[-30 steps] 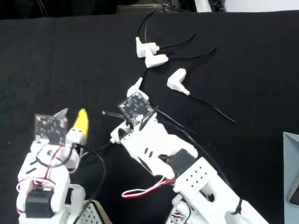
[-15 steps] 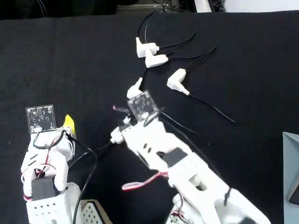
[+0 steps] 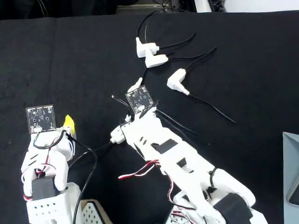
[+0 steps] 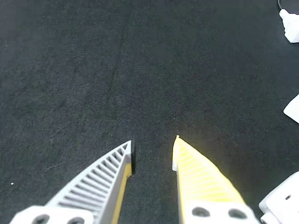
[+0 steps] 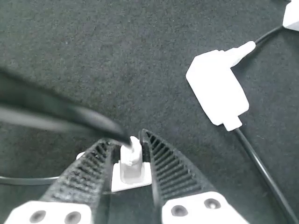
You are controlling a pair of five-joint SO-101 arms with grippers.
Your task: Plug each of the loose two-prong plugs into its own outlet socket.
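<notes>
Right claw (image 5: 128,136): clenched on a small white plug (image 5: 131,161), ribbed black fingers (image 5: 166,163) pressed against its two flanks.
Grip detail: plug body lodged deep between the fingers, narrow end poking out near the tips and meeting a blurred black lead (image 5: 60,116).
Right claw from above (image 3: 135,87): centre of the frame, just ahead of a square wrist board (image 3: 140,99); held plug a white nub at the tip; touching the cloth or just over it, cannot tell.
Left claw (image 4: 152,147): released, grey finger (image 4: 103,177) and yellow finger (image 4: 196,177) spread in a narrow V, black cloth (image 4: 117,70) in the gap.
Left arm from above: lower left of the frame, yellow finger beside its own board (image 3: 39,118), well apart from every plug.
Top plug (image 3: 145,46): upper centre of the high frame, touching the second plug (image 3: 156,59) just below it.
Angled plug (image 3: 176,79): right of the right claw, near but apart, lying flat; in the right wrist view (image 5: 218,93) a thin cable (image 5: 261,168) running off its end.
Leads: thin black lines (image 3: 210,106) curling from the three loose plugs toward the upper edge and the right.
Lower right edge: grey-blue object (image 3: 292,172), cut off by the frame.
</notes>
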